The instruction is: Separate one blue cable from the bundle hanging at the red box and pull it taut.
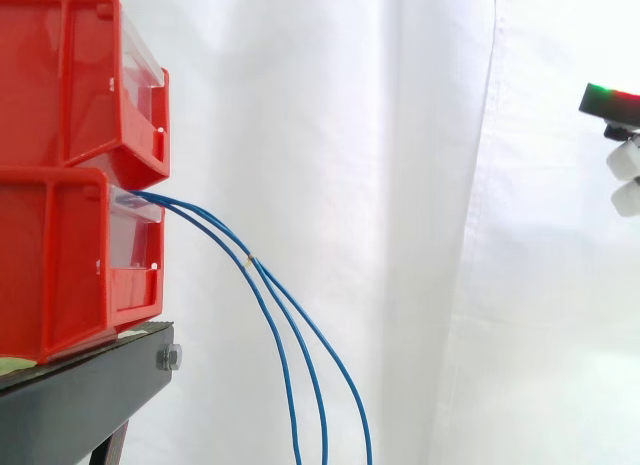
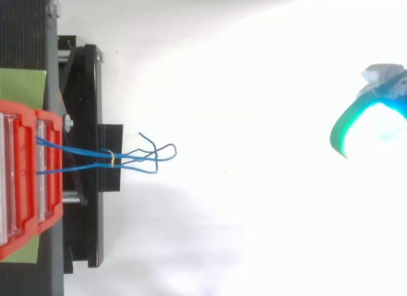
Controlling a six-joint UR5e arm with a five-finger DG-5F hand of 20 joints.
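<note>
The blue cables are hanging out of the front of the lower red bin and curving down past the black stand. A small yellowish tie, perhaps tape, is holding them together. The hand is hovering well apart from them at the right edge, touching nothing. I cannot tell if it is spread or closed.

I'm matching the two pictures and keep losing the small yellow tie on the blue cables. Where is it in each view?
Side view: the tie sits left of centre where the cables join, right of the red bins.
Top view: the tie is left of centre, over the black stand.
Shared landmark: the red bins, where the cables emerge.
</note>
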